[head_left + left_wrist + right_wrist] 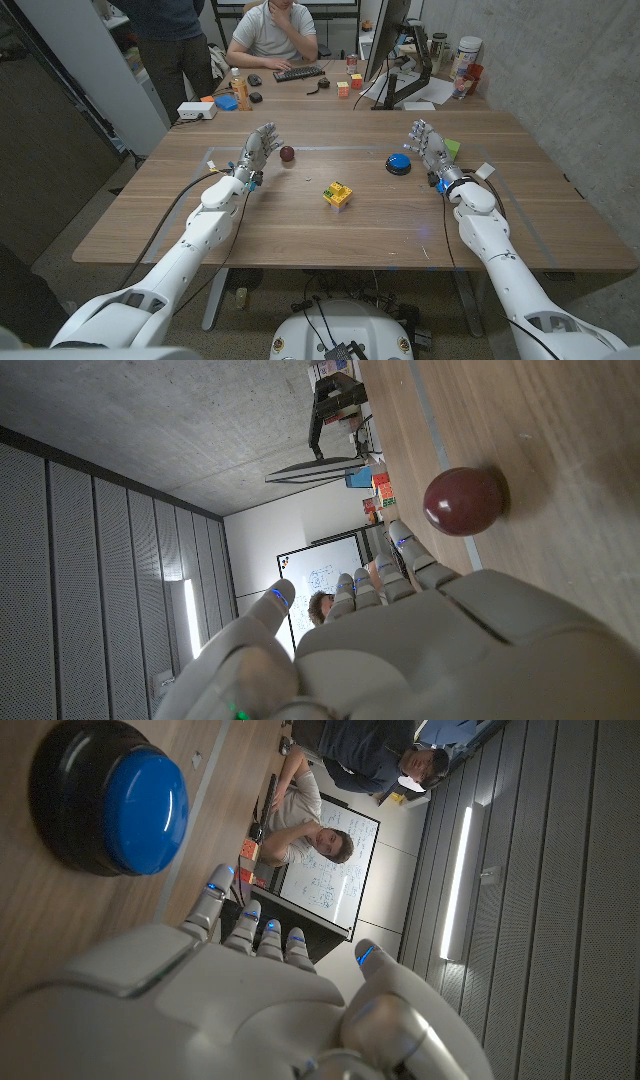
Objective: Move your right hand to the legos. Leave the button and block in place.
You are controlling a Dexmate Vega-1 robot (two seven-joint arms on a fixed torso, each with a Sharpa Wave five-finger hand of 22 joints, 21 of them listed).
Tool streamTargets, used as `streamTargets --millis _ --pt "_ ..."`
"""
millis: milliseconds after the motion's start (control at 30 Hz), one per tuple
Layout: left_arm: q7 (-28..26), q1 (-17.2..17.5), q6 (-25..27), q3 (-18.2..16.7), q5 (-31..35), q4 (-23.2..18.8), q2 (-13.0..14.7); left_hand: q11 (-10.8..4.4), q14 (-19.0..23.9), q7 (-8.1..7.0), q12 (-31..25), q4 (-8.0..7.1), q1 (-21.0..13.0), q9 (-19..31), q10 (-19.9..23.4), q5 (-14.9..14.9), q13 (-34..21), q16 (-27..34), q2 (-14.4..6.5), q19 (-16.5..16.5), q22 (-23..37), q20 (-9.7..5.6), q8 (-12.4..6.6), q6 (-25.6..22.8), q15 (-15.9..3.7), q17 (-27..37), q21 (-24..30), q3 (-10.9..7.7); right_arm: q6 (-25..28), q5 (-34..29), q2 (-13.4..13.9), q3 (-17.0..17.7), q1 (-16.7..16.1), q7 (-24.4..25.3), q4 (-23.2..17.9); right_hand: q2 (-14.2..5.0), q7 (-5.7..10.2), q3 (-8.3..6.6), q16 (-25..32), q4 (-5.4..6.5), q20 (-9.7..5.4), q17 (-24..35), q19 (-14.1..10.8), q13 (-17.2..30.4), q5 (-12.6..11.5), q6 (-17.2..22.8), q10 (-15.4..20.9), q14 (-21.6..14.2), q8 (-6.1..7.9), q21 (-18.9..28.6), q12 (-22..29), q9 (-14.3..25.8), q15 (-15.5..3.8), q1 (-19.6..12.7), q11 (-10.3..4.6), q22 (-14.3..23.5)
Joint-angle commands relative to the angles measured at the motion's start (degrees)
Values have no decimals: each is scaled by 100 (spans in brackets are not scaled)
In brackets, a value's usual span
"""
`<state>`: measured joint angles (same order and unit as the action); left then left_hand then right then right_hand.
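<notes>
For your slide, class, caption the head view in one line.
Both open hands, left and right, wait apart; legos sit between, blue button beside the right.

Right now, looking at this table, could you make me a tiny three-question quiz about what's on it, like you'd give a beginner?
1. True or false: the right hand is gripping the blue button.
2. Which thing lies nearest the left hand? A) the legos B) the dark red ball C) the green block
3. Fill in: the legos sit near the middle of the table, between the two ____.

Key
1. False: it is open beside the button, holding nothing.
2. B.
3. Hands.
</notes>
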<state>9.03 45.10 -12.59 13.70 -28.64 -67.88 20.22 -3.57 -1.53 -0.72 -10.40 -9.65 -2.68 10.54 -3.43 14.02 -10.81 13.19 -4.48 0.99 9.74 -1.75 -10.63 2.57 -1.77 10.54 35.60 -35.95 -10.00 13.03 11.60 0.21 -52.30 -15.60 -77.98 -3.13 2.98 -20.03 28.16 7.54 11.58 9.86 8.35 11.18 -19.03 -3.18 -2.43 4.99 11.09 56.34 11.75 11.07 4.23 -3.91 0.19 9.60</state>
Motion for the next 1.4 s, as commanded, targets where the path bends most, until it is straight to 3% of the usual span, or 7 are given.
streamTargets --millis 33,100,467,833,1400 --pt "184 -93 25 -119 175 161 -157 -51 -30 -9 -38 -6 8 17 -8 22 -26 28 -507 17 25 -367 -37 29 -196 20 -15 -41 -29 -834 -156 82 -593 196 -881 181 136 41 -22 -86 52 20 -27 20 35 26 73 -90 53 -71 36 16 93 -29 3 0" --pt "204 -109 24 -127 188 187 -171 -52 -28 -9 -40 -7 9 17 -4 22 -26 28 -507 18 26 -362 -38 26 -196 20 -19 -41 -19 -943 -142 41 -642 250 -949 282 221 86 -32 -138 54 23 -50 21 59 74 84 -128 64 -119 27 13 124 -65 -5 1" --pt "251 -164 27 -164 248 276 -216 -61 -18 -17 -40 -6 9 17 -1 19 -26 29 -507 39 27 -362 -40 18 -196 19 -35 -46 -102 -1487 -33 -311 -886 548 -1411 660 260 267 -38 -307 57 33 -195 26 131 115 199 -303 60 -250 35 10 132 -170 -101 11" --pt "314 -278 -14 -164 281 461 -279 -58 -14 -18 -41 -6 8 18 2 16 -25 27 -509 54 28 -364 -42 13 -201 18 -56 -53 -275 -1902 176 -812 -978 705 -1915 728 237 308 -62 -347 58 35 -271 29 144 65 207 -318 38 -289 25 12 141 -209 -92 15" --pt "415 -357 -59 -182 281 622 -298 -48 -10 -15 -40 -7 10 18 4 12 -25 24 -508 65 29 -362 -38 19 -196 18 -90 -60 -561 -2728 613 -1556 -1025 1315 -2235 786 308 355 -61 -405 60 30 -452 33 164 142 307 -478 66 -344 42 16 119 -286 -65 23"
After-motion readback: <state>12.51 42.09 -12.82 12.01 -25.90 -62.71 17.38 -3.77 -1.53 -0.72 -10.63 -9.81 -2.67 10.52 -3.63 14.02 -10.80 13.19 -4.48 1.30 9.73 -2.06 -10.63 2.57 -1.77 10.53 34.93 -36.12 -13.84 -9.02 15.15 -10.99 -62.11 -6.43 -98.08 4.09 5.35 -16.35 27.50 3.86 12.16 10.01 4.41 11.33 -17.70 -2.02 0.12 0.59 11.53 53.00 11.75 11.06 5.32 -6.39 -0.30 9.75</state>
